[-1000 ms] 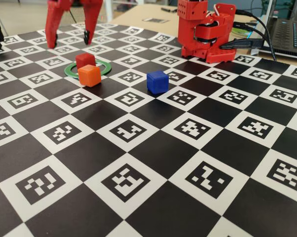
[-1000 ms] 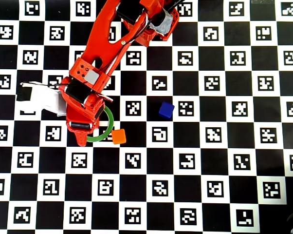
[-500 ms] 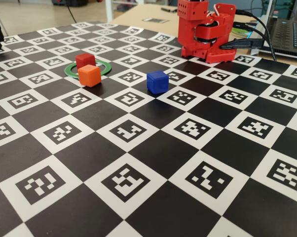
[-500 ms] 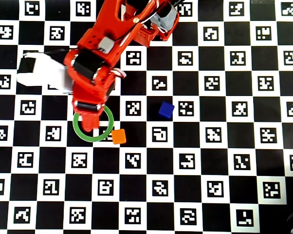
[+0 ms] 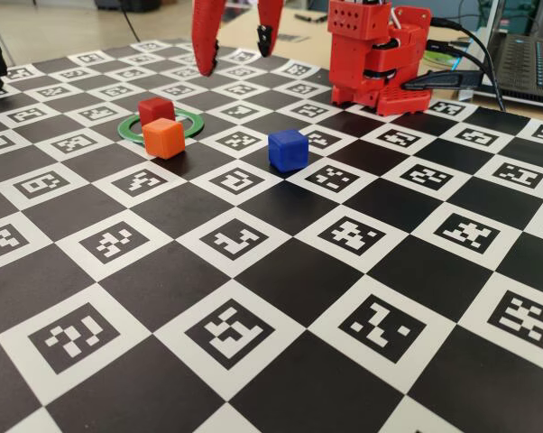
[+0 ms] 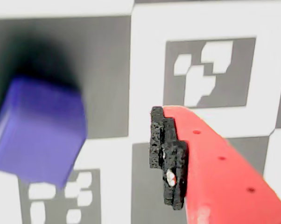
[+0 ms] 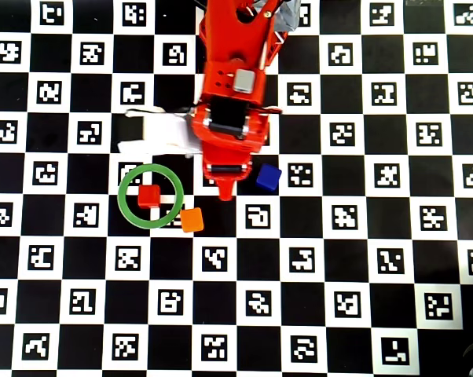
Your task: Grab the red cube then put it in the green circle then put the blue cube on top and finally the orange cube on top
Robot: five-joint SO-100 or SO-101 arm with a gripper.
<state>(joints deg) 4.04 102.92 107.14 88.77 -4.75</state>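
The small deep-red plastic cube [image 7: 148, 196] sat inside the thin flat green ring [image 7: 128, 206], bright-orange plastic cube [image 7: 192, 220] touching the ring's outside edge, while the red two-finger gripper [image 5: 236, 45] hung spread open, empty, near the dark-blue plastic cube [image 7: 269, 177].

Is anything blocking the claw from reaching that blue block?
Nothing visible does. In the overhead view the open gripper hangs just left of the blue cube, with only bare board between them. The orange cube sits farther off, beside the green circle.
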